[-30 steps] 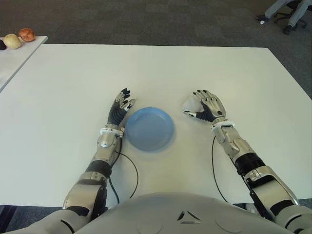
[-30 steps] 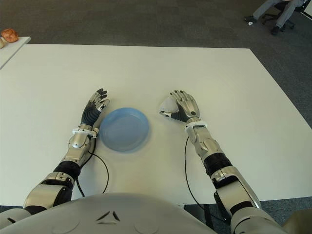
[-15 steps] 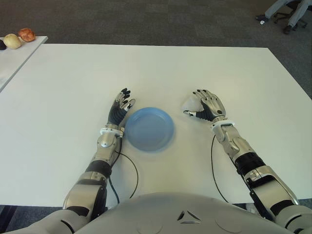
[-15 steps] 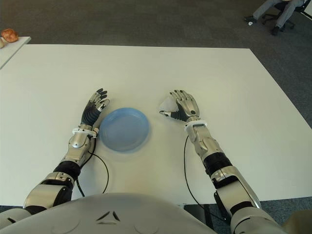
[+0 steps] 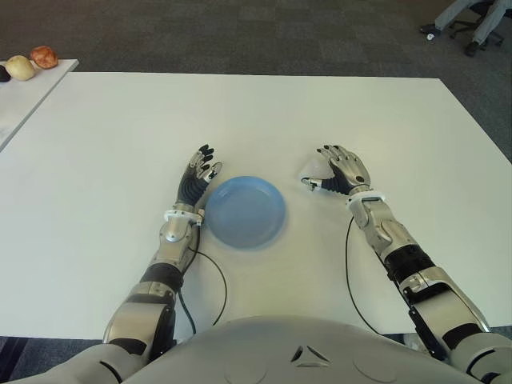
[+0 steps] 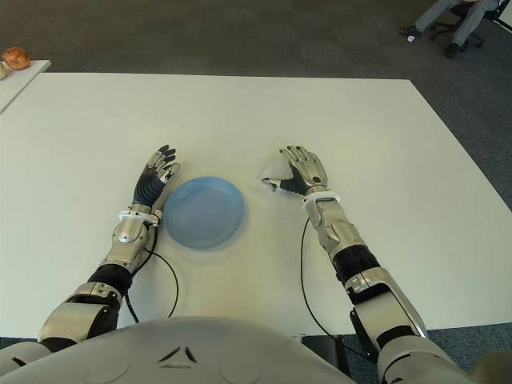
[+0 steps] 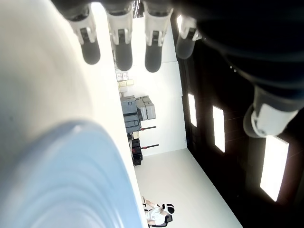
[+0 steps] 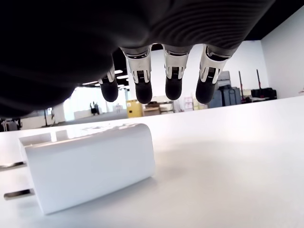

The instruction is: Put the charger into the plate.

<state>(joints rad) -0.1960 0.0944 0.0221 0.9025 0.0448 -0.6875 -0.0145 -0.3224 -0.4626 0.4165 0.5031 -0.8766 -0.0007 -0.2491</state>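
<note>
The right hand (image 5: 342, 170) arched open fingers (image 8: 173, 76) over the white charger (image 8: 90, 164), not gripping; the left hand (image 5: 197, 180) lay open beside the blue plate (image 5: 244, 211).

No readable text, labels, brands or numbers anywhere: nothing legible on any object or surface in the eye or wrist views.

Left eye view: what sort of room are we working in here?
Probably an office or lab: a big white table on dark carpet tiles, with a wheeled office chair in the far corner.
</note>
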